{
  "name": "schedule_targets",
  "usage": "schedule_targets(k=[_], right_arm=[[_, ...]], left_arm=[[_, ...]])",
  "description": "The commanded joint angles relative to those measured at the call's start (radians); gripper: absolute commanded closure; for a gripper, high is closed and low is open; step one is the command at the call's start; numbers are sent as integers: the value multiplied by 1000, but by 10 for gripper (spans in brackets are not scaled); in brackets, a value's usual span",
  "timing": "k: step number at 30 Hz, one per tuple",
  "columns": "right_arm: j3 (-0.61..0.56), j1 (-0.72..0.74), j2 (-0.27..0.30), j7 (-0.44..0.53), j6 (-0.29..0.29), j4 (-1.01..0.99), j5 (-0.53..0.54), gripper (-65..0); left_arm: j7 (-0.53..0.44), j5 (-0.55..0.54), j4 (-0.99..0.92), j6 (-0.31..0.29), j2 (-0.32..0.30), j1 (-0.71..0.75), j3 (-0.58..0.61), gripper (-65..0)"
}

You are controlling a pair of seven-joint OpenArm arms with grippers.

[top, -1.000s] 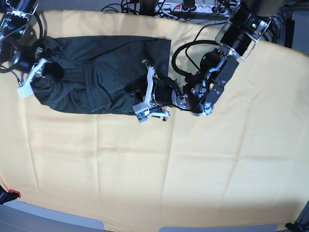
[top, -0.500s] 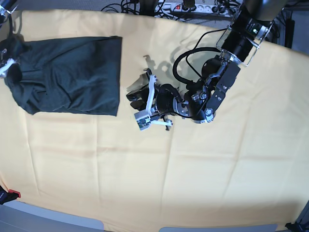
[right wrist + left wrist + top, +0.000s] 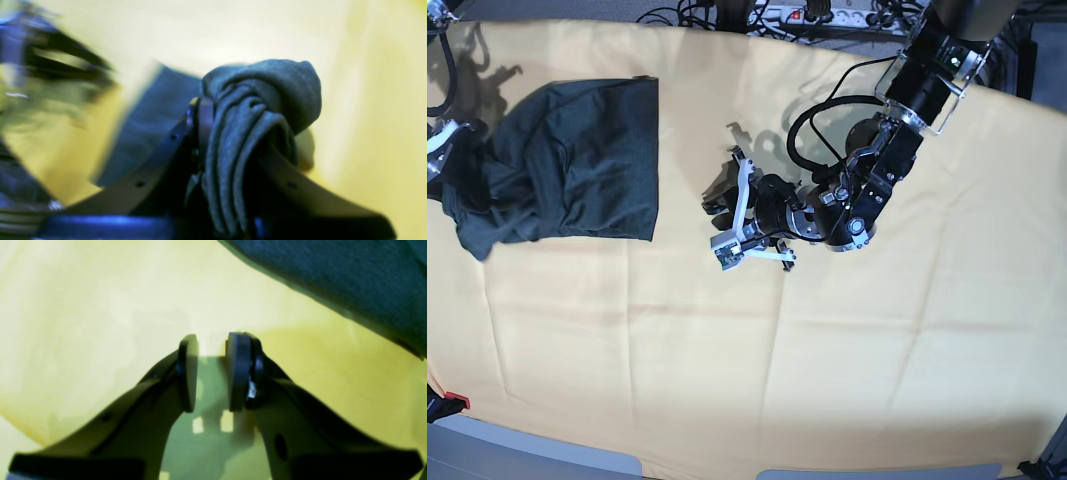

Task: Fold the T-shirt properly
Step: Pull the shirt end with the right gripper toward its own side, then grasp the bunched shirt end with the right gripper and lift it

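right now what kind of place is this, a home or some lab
Most likely a robotics lab bench. Two robot arms work over a table draped in a yellow cloth, a power strip and tangled cables lie along the far edge, and the only item being handled is the T-shirt.

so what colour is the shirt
Dark charcoal, plain with no print; the T-shirt shows best in the base view.

- The yellow cloth-covered table (image 3: 847, 340) lies bare across the lower and right frame.
- The dark charcoal knit T-shirt (image 3: 577, 165) fills the upper left.
- The black left arm (image 3: 877, 170) crosses upper centre-right.
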Motion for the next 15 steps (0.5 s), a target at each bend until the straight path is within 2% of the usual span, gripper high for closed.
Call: schedule_targets(k=[1,5,8,12,15], right_arm=[[7,7,7,18,0,27,4,0],[5,7,-62,18,0,84,4,0],[-17,7,-104,18,0,84,4,0],[-101,8,-146,18,0,84,4,0],[-191,8,-156,18,0,84,4,0]], left_arm=[[-22,10,14,-2,3,-25,-9,-178],[-23,69,14,13,-2,-25,-9,-178],[-26,70,14,29,-18,-25,-9,-178],[-26,69,14,32,-33,-30,-9,-178],[-26,69,14,32,-33,-30,-15,-178]])
